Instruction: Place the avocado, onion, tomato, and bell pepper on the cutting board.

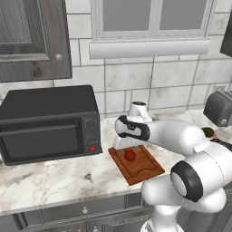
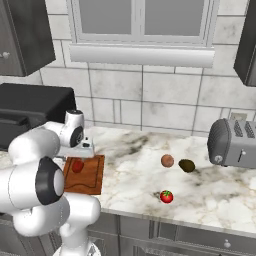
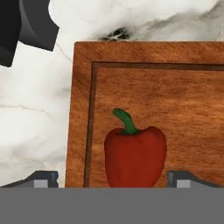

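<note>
The dark red bell pepper (image 3: 135,153) with its green stem lies on the reddish-brown cutting board (image 3: 175,96), near the board's grooved edge. My gripper (image 3: 113,180) hangs just above it, open, its fingertips (image 3: 43,178) standing wide of the pepper on both sides with gaps showing. From the base, the pepper (image 1: 130,155) (image 2: 77,165) sits on the board (image 1: 145,171) (image 2: 92,182) under the gripper (image 1: 128,146) (image 2: 80,152). On the counter to the right lie the tan onion (image 2: 167,160), the dark avocado (image 2: 187,165) (image 1: 208,132) and the red tomato (image 2: 166,196).
A black microwave (image 1: 45,124) (image 2: 30,107) stands left of the board. A grey toaster (image 2: 235,142) (image 1: 219,108) sits at the far right against the tiled wall. The marble counter's front edge (image 2: 175,215) runs just below the tomato.
</note>
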Controlling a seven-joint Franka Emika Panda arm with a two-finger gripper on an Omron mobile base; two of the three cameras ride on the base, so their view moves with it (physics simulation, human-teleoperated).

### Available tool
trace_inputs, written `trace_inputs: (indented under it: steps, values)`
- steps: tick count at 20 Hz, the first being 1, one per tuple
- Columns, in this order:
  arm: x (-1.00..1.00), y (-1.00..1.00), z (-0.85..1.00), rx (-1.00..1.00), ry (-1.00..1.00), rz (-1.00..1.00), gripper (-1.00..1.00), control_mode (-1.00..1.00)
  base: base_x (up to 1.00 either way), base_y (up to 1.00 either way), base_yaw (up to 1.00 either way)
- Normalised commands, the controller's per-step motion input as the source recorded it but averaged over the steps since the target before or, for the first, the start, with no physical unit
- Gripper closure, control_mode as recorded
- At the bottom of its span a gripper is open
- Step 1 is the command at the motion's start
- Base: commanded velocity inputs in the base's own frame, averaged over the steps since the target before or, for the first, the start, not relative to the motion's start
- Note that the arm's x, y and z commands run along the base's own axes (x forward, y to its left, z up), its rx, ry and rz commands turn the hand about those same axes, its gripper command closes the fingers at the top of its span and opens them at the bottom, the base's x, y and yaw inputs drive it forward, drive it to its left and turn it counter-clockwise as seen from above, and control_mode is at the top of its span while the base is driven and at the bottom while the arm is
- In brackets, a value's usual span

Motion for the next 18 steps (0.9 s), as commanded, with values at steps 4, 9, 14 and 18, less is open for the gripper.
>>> trace_inputs:
  steps: [4, 9, 14, 18]
  values:
    - [-0.11, 0.00, 0.77, 0.00, -0.11, 0.00, -1.00, -1.00, 0.00, 0.00, 0.00]
    - [-0.51, -0.17, 0.66, 0.00, -0.13, 0.00, -1.00, -1.00, 0.00, 0.00, 0.00]
    - [-0.83, -0.55, 0.46, 0.00, -0.14, 0.00, -1.00, -1.00, 0.00, 0.00, 0.00]
    - [-0.91, -0.80, 0.34, 0.00, -0.17, -0.03, -1.00, -1.00, 0.00, 0.00, 0.00]
